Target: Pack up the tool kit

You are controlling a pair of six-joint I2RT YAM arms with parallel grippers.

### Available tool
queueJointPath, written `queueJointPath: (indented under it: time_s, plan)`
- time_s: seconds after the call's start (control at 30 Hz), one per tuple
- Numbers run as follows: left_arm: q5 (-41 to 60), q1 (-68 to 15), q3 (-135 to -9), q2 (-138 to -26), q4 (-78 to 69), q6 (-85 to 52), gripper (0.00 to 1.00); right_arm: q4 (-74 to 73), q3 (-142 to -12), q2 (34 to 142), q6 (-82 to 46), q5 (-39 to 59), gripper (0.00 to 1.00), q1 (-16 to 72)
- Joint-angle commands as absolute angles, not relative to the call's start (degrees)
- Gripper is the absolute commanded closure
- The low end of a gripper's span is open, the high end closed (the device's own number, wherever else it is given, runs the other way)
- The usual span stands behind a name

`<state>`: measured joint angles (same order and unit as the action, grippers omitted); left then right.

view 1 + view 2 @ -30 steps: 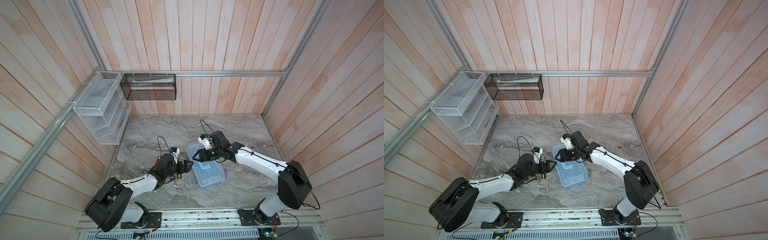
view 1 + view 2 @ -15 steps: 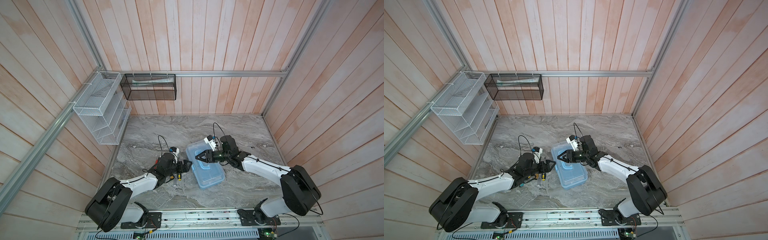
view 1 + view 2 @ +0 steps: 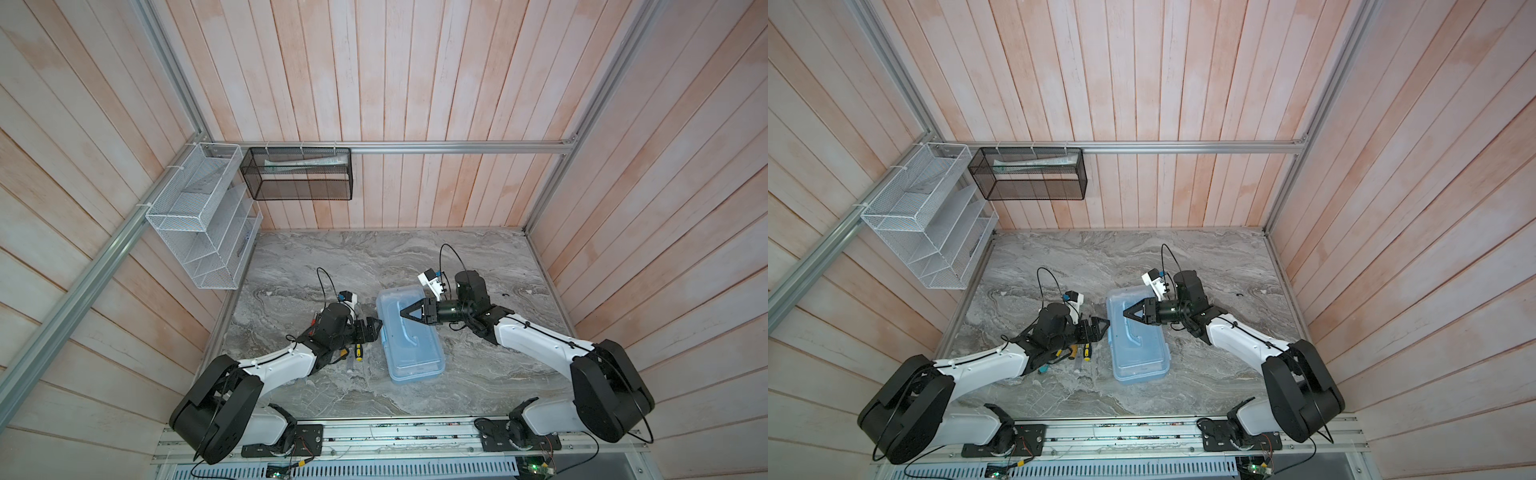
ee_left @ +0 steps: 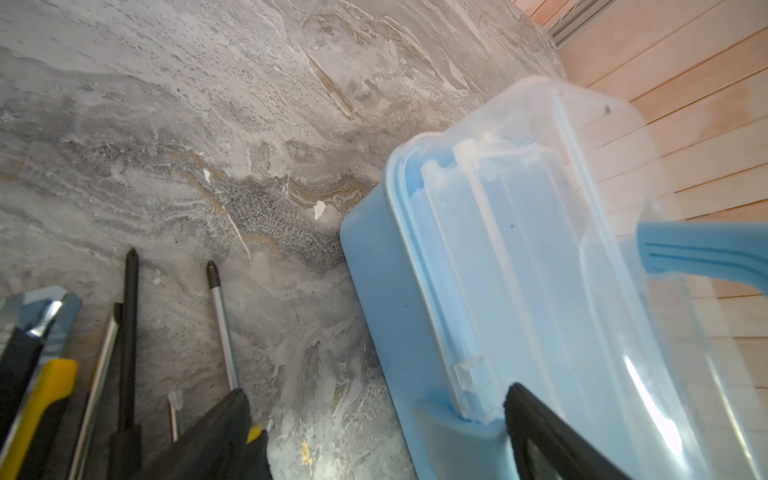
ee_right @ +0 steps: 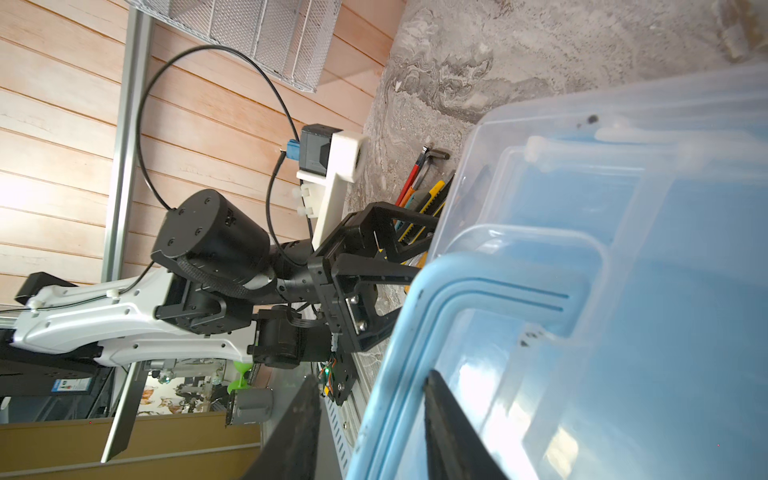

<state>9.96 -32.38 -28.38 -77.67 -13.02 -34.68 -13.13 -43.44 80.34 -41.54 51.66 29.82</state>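
Tool kit case (image 3: 415, 353) lies lidded on the table (image 3: 365, 257); left tool (image 3: 374, 327) gapes wide at its edge, right tool (image 3: 403, 314) half-closed astride its handle (image 3: 409, 336), not clamping.

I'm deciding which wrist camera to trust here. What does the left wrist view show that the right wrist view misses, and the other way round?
Only the left wrist view: the screwdriver tips and the case's blue base.
Only the right wrist view: the left arm, the white mesh rack, a red-handled tool, and the right gripper straddling the handle.
Both: the see-through lid, the handle and the marble table.
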Motion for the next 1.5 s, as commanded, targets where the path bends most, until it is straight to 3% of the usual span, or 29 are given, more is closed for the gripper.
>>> queueJointPath:
  time_s: [0.0, 0.1, 0.23, 0.4, 0.57, 1.13, 1.33, 1.47]
  plan:
    - [9.3, -32.6, -30.0, -76.6, -12.1, -33.5, 0.03, -11.7, -43.9, 76.6, -38.9, 52.6, 0.63, 28.1]
    - [9.2, -32.6, -30.0, -76.0, -11.8, -33.5, 0.03, -0.9, -46.9, 73.3, -33.3, 43.6, 0.63, 27.8]
    - [10.0, -32.6, -30.4, -75.7, -10.9, -33.2, 0.03, 18.3, -56.0, 71.4, -25.4, 22.0, 0.52, 33.8]
    - [10.0, -32.6, -30.2, -74.7, -9.3, -33.4, 0.03, 35.6, -67.1, 74.6, -29.3, -6.3, 0.47, 45.3]
    - [9.2, -32.6, -29.7, -73.4, -7.8, -34.3, 0.03, 45.7, -74.5, 80.9, -35.1, -20.2, 0.45, 53.2]
    - [10.7, -32.6, -23.8, -68.9, -11.0, -35.2, 0.02, 62.3, -93.3, 103.0, -44.0, -27.8, 0.45, 61.3]
    - [9.6, -32.6, -21.4, -65.0, -10.7, -35.1, 0.02, 64.2, -94.2, 105.5, -45.5, -29.6, 0.49, 61.4]
    - [8.4, -32.6, -19.9, -61.8, -10.0, -35.2, 0.01, 63.8, -94.4, 106.0, -45.8, -29.2, 0.59, 61.3]
